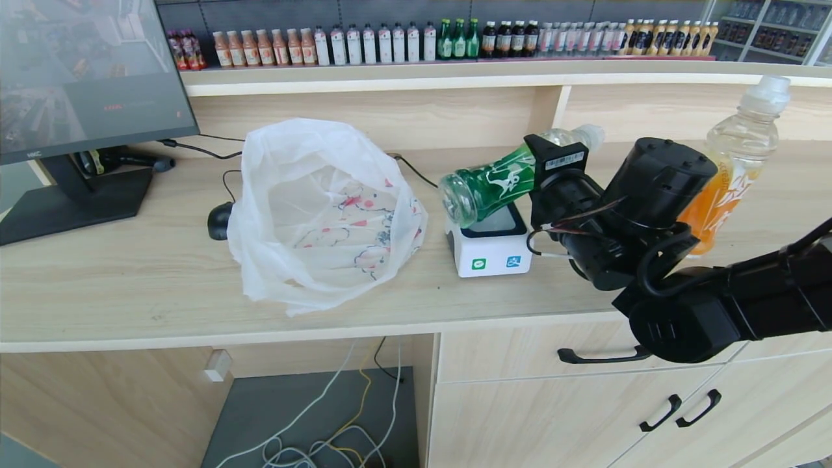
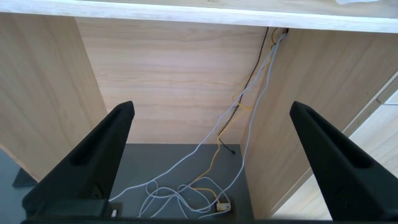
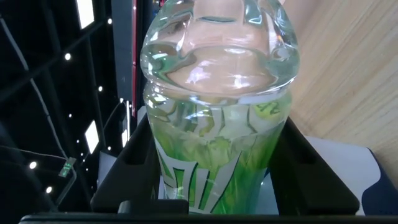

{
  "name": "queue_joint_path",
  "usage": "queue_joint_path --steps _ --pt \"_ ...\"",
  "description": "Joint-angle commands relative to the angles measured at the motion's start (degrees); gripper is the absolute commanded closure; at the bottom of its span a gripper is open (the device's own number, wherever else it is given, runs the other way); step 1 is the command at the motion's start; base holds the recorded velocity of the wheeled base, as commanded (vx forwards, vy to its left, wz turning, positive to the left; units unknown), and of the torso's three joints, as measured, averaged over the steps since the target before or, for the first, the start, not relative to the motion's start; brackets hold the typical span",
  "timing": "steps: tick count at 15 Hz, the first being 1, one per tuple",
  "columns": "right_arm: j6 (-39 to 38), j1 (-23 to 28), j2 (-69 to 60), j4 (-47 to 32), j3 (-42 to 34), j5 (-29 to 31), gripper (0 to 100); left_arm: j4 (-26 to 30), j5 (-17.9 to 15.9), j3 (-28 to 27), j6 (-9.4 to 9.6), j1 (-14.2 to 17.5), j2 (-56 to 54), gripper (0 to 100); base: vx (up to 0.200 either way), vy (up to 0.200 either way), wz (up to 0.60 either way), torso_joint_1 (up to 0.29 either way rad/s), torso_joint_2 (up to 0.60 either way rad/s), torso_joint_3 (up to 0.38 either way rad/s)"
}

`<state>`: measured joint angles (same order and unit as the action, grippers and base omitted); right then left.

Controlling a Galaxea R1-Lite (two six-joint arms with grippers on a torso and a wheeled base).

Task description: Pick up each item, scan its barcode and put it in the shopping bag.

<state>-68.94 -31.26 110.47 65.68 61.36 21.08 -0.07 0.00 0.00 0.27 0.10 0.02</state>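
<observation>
Head view has my right gripper (image 1: 543,170) clamped on the green bottle (image 1: 487,185) over the scanner (image 1: 492,250), so I'd say mid-scan. The shopping bag (image 1: 318,214) and orange bottle (image 1: 734,175) come next. My left gripper (image 2: 211,155) is wide open, empty.

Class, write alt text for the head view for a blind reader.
The right hand holds a green bottle sideways over a white scanner on the counter. An open shopping bag sits left of it; an orange bottle stands farther right.
</observation>
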Motion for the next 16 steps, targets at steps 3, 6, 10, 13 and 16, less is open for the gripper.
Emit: queue_joint_path --steps 3,6,10,13,16 --pt "0.03 -0.03 -0.78 0.06 0.17 -0.07 100 -0.01 0.00 0.00 0.00 -0.01 -0.02 0 0.000 0.000 0.00 0.000 0.00 0.000" --pt "0.03 -0.03 -2.10 -0.20 0.26 -0.07 100 -0.01 0.09 0.00 0.00 -0.01 -0.02 0 0.000 0.000 0.00 0.000 0.00 0.000" --pt "0.91 -1.17 -5.71 -2.40 0.43 -0.42 100 -0.01 0.09 0.00 0.00 -0.01 -0.02 0 0.000 0.000 0.00 0.000 0.00 0.000" --pt "1.70 -2.14 -8.96 -6.09 2.45 -0.51 100 -0.01 0.00 0.00 0.00 -0.01 -0.02 0 0.000 0.000 0.00 0.000 0.00 0.000" --pt "7.15 -2.84 -10.28 -6.36 4.56 -0.60 100 -0.01 0.00 0.00 0.00 -0.01 -0.02 0 0.000 0.000 0.00 0.000 0.00 0.000"
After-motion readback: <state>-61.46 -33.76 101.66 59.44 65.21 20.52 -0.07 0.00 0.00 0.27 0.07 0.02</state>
